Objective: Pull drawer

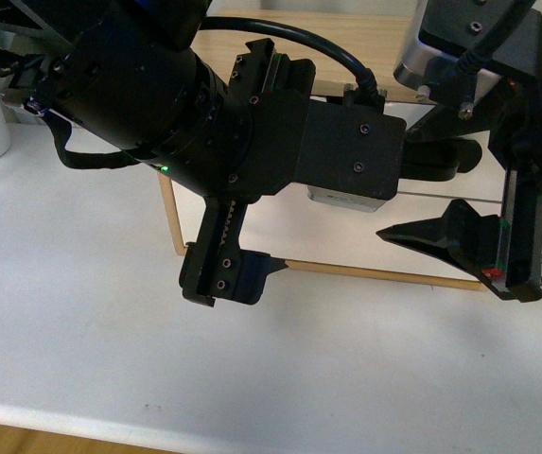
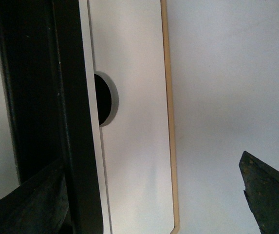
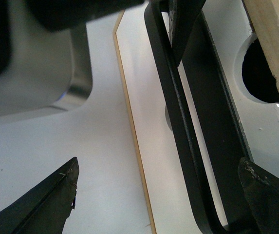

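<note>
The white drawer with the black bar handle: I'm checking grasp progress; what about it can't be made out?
- Right wrist view: the long black bar handle of the white-fronted drawer runs past the frame edge; length unseen.
- Left wrist view: a finger of the left tool blends into the handle; contact unclear.
- Front view: the black left arm hides most of the drawer.

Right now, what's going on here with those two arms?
Two robot arms are working at a white drawer unit on a table. The left claw and the right claw are both open. Each has the long black bar handle of the drawer between its fingers. Neither has closed on the handle yet. How far out the drawer is cannot be told from these views.
</note>
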Tool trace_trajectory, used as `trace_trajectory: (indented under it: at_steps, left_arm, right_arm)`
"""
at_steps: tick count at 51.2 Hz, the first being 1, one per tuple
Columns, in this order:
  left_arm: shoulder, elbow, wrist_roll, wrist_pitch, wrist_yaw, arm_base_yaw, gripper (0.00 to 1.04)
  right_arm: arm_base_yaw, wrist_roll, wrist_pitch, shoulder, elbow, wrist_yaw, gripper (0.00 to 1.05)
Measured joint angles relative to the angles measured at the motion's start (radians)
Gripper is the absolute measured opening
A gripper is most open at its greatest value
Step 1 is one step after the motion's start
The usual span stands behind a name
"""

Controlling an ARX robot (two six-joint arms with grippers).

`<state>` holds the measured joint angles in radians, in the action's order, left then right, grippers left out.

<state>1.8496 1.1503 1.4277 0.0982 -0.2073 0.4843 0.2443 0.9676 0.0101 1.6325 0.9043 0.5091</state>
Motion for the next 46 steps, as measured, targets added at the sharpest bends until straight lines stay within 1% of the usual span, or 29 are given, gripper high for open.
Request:
trace_trajectory:
  at_steps: [28,46]
  left_arm:
    - [0.005,0.001,0.002,0.008,0.01,-0.002,0.99]
    - [0.005,0.002,0.005,0.014,0.022,0.0,0.99]
  right_arm:
    - [0.029,-0.009,0.027,0.063,0.032,-0.017,0.96]
    - [0.029,0.012,-0.06,0.069,0.038,0.005,0.96]
